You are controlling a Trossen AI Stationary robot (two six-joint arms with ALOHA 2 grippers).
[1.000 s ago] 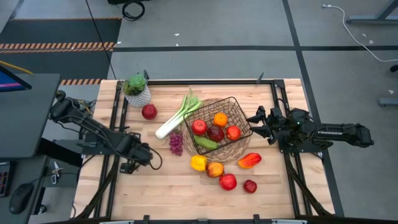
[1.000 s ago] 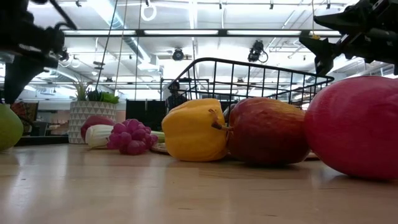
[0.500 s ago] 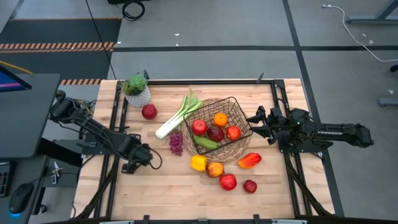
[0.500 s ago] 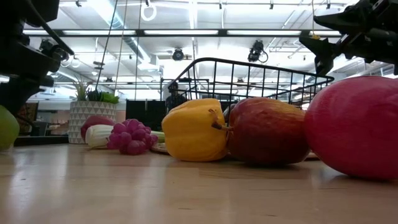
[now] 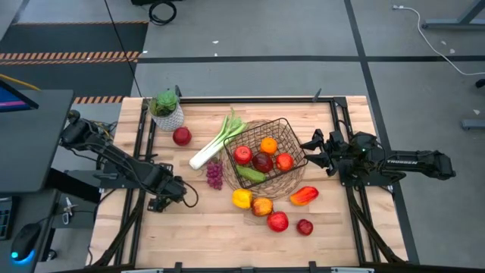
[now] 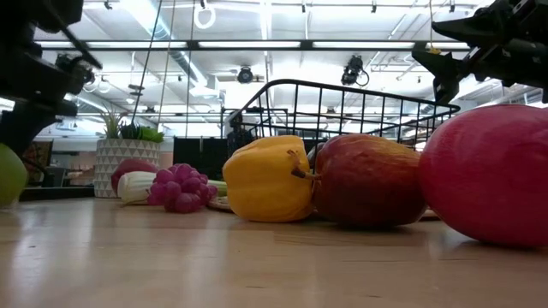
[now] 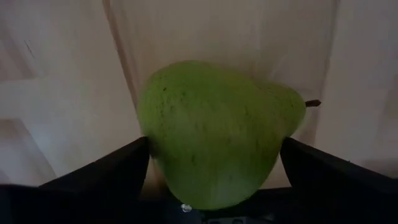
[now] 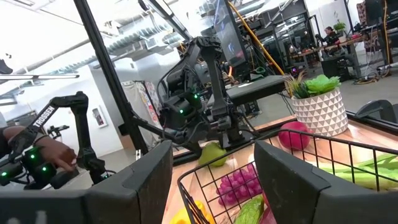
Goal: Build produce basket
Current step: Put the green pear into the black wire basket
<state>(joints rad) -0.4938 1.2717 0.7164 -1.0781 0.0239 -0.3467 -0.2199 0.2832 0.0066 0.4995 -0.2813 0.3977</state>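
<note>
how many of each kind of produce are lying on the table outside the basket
red round fruits: 4
peppers: 2
grape bunch: 1
leek: 1
pear: 1
total: 9

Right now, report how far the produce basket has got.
Done: the basket holds several pieces, among them an orange and red apples. In hand: the left gripper has its fingers either side of the green pear. Left: leek, grapes, yellow pepper and others on the table. The right gripper waits by the basket.
</note>
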